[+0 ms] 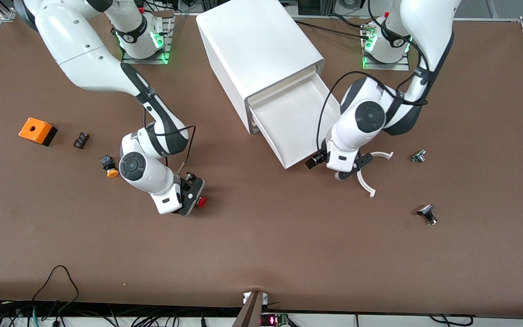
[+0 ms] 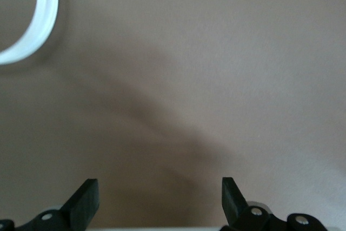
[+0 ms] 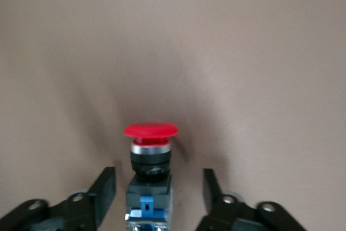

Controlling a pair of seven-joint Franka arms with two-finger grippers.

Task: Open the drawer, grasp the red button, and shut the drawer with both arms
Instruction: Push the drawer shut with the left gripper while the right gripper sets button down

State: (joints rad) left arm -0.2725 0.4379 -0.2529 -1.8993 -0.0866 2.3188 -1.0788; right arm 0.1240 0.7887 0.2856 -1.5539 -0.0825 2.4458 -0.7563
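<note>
The drawer (image 1: 298,121) stands pulled out of the white box cabinet (image 1: 261,50), and its tray looks empty. The button (image 1: 201,201), with a red cap and a black-and-blue body, lies on the table nearer the front camera, toward the right arm's end. My right gripper (image 1: 193,196) is low at it. In the right wrist view my right gripper (image 3: 159,181) is open, and the button (image 3: 151,131) lies between the fingers (image 3: 105,187) with a gap on each side. My left gripper (image 1: 339,174) is open and empty just off the drawer's front end, over bare table (image 2: 160,189).
An orange box (image 1: 37,131), a small black part (image 1: 81,140) and an orange-capped black button (image 1: 109,167) lie toward the right arm's end. A white curved strip lies beside the left gripper. Two silver buttons (image 1: 419,156) (image 1: 427,214) lie toward the left arm's end.
</note>
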